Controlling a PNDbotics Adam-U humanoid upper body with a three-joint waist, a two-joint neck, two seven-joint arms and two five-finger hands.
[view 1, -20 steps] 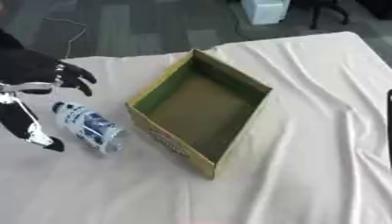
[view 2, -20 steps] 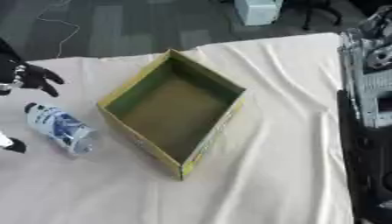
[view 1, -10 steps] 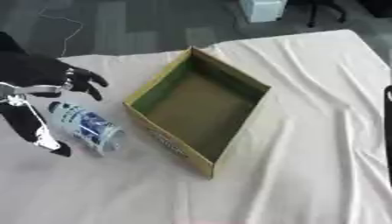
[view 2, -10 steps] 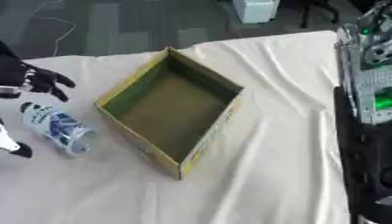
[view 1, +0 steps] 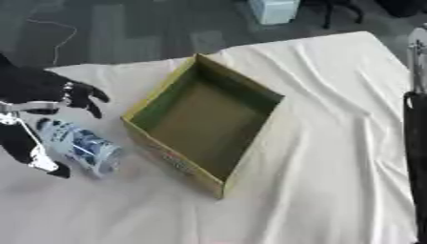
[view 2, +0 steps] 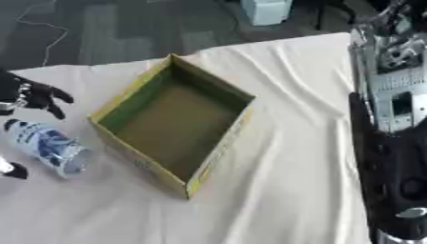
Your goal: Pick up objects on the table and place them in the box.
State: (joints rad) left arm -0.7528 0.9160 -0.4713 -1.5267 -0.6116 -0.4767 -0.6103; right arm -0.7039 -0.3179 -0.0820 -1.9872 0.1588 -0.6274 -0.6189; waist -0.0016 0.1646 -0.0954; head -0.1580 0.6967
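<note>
A clear plastic bottle (view 1: 79, 146) with a blue and white label lies on its side on the white cloth, left of the box. The open cardboard box (view 1: 205, 123), yellow-green outside, holds nothing that I can see. My left hand (view 1: 37, 95) hovers over the bottle's far end with fingers spread above it and the thumb (view 1: 33, 152) reaching down on its near side; it is open and straddles the bottle without closing on it. My right arm (view 2: 392, 143) hangs along the right edge; its hand shows only in part.
The table wears a wrinkled white cloth (view 1: 325, 119). Dark carpet lies beyond the far edge, with a pale bin (view 1: 273, 9) and a thin cable on the floor.
My left hand has come down and to the right, over the bottle. The whole picture has shifted a little, so the head has moved. The bottle and box have stayed put.
</note>
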